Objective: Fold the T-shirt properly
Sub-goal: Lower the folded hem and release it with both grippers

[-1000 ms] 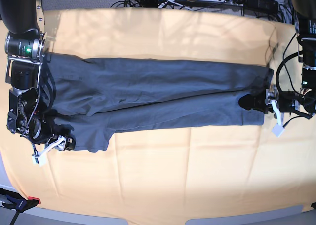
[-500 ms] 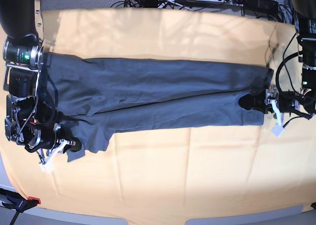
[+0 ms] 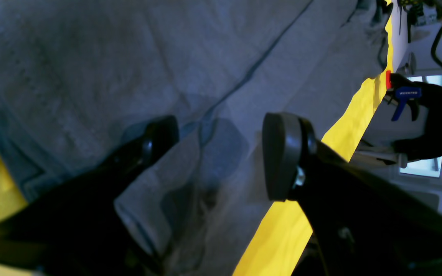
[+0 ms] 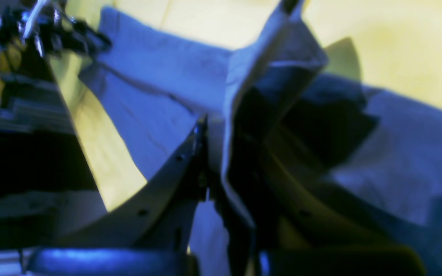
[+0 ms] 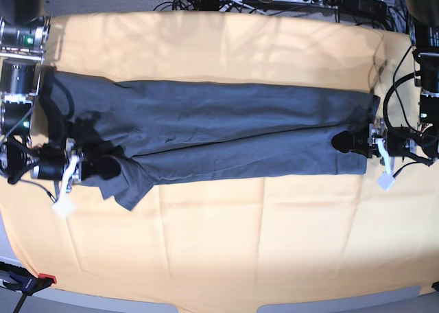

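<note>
Base view: T-shirt (image 5: 226, 131) lies as a long band across the bench (image 5: 226, 251). Right hand (image 5: 92, 169) pinches its lower-left corner; left hand (image 5: 357, 143) gapes at the right hem. Soft, limp; grab edges.

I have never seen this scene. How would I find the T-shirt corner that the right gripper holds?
Start from the pale orange-yellow cloth covering the table; the long dark grey T-shirt lies across it. Follow the shirt to its end on the base view's left, where the right gripper is shut on a corner. Unlike the rest of the shirt, which lies flat, this corner is lifted and folded upward.
</note>
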`<state>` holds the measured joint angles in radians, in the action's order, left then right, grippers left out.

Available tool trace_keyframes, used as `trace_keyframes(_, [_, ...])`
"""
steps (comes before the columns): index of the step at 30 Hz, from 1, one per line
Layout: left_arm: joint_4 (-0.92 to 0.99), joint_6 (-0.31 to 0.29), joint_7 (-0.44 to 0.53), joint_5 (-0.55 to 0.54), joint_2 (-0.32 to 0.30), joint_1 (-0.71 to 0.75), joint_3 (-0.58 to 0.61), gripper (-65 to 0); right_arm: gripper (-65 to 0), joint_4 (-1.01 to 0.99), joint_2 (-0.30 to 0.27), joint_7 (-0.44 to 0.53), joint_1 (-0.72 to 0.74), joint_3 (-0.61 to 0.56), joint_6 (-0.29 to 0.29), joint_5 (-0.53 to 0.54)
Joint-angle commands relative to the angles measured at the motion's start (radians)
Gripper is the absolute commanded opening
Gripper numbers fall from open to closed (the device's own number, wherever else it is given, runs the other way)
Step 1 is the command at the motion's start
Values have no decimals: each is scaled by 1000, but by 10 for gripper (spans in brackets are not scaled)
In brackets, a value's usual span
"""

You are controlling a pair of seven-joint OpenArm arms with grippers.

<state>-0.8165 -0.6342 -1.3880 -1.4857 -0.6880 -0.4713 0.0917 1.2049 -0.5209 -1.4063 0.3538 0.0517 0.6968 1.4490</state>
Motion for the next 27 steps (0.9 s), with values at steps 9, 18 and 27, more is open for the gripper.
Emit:
trace_keyframes(9, [-9,-1,-8,2,-22,-23,-7,-277,-650,227,-103,10,-170,5,1,34])
trace_keyframes(18, [-9,-1,-8,2,-30,-24,-7,-277,-650,227,-158,10,-207,5,1,-23])
trace_keyframes(27, [-9,-1,-8,2,-76,-28,-8,-277,-237,227,-161,157,-212,5,1,-304])
